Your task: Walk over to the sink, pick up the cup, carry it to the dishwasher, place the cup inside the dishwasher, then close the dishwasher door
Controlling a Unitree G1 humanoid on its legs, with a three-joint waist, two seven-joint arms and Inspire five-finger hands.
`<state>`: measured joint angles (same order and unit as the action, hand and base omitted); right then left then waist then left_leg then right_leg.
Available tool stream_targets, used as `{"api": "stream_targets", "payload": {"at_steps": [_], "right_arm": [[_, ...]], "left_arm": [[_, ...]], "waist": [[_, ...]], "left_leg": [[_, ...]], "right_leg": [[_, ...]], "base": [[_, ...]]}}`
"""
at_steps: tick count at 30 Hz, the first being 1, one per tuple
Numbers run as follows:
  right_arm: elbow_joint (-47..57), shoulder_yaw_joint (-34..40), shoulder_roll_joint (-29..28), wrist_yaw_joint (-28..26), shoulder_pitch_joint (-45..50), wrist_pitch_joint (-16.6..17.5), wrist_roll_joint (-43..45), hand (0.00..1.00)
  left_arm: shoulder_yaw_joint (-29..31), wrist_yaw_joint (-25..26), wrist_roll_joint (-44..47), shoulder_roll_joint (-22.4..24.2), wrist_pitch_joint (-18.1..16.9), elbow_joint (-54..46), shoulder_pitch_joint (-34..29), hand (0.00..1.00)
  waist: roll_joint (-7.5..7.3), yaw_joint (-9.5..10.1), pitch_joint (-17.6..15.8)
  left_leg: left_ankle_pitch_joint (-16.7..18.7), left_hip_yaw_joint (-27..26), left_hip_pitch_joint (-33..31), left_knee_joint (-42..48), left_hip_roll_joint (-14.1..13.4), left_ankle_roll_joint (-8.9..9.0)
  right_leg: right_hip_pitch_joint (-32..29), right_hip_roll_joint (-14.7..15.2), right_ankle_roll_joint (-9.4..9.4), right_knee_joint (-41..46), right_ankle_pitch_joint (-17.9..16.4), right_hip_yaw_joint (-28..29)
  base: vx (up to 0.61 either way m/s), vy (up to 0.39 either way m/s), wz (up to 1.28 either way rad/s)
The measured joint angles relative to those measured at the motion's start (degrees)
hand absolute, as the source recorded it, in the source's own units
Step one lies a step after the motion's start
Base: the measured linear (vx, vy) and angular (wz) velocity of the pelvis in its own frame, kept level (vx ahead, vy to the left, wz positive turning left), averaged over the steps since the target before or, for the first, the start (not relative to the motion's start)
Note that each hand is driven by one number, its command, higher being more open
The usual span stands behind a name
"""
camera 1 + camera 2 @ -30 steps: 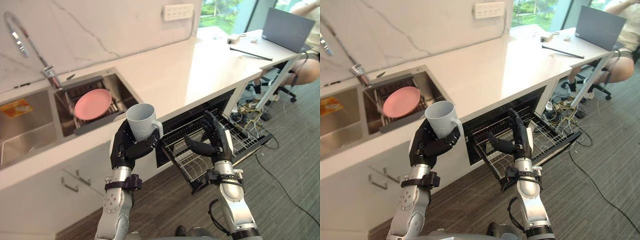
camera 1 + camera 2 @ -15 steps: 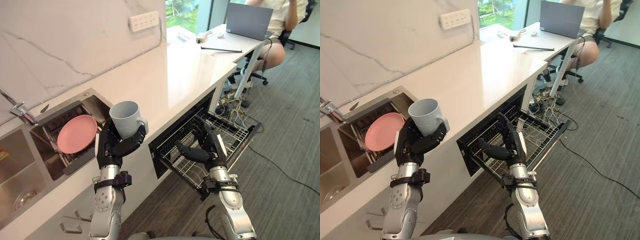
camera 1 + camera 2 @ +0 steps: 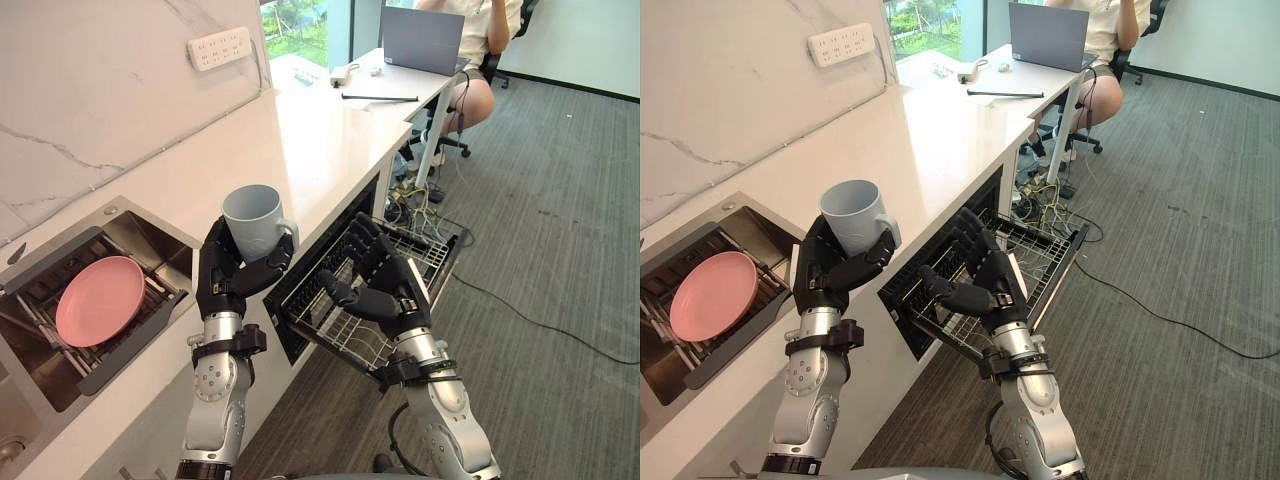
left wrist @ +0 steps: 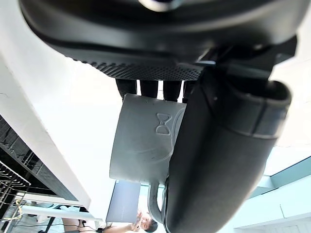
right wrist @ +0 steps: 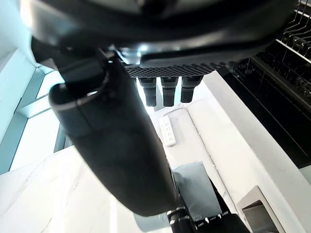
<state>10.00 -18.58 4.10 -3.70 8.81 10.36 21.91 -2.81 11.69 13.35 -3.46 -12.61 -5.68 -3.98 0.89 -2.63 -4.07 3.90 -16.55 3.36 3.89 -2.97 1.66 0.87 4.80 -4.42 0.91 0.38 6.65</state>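
My left hand (image 3: 232,280) is shut on a pale grey-blue cup (image 3: 255,220), held upright in front of the white counter (image 3: 290,140); the cup (image 4: 141,145) also shows past the fingers in the left wrist view, handle toward the thumb. My right hand (image 3: 385,290) hangs open with nothing in it, just above the pulled-out wire rack (image 3: 400,255) of the dishwasher (image 3: 320,275) under the counter. In the right eye view the cup (image 3: 852,215) stands to the left of the dishwasher opening (image 3: 930,270).
A pink plate (image 3: 98,300) lies in the sink (image 3: 150,245) at the left. A person sits at a laptop (image 3: 420,38) at the counter's far end, with cables (image 3: 530,315) trailing on the carpet. Open carpet lies to the right.
The camera has swung right along the counter, so the sink has slid to the left edge. The cup stays in my left hand; my right hand sits higher over the rack.
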Motion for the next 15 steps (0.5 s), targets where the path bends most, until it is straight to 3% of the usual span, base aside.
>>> {"api": "stream_targets", "payload": {"at_steps": [5,15], "right_arm": [[0.0,-1.24,0.2,-0.59,-0.96,0.0,0.73,0.9],[-0.02,-2.2,0.63,-0.14,-3.95,0.03,0.4,0.9]], "left_arm": [[-0.64,0.22,-0.1,-0.09,0.0,1.79,0.56,0.3],[-7.77,-2.12,-1.64,0.17,0.01,1.77,0.55,0.3]], "waist": [[-0.92,0.07,0.63],[-0.94,0.18,1.09]], "left_leg": [[-0.15,-0.41,0.1,-0.41,0.17,-0.24],[-1.32,0.33,0.1,-2.24,0.92,-0.96]], "right_leg": [[-0.12,0.08,-0.19,-0.44,0.48,0.53],[-0.31,0.59,-0.57,-0.9,0.76,-0.24]], "base": [[-0.03,-0.01,-0.05],[-0.02,-0.01,0.04]]}}
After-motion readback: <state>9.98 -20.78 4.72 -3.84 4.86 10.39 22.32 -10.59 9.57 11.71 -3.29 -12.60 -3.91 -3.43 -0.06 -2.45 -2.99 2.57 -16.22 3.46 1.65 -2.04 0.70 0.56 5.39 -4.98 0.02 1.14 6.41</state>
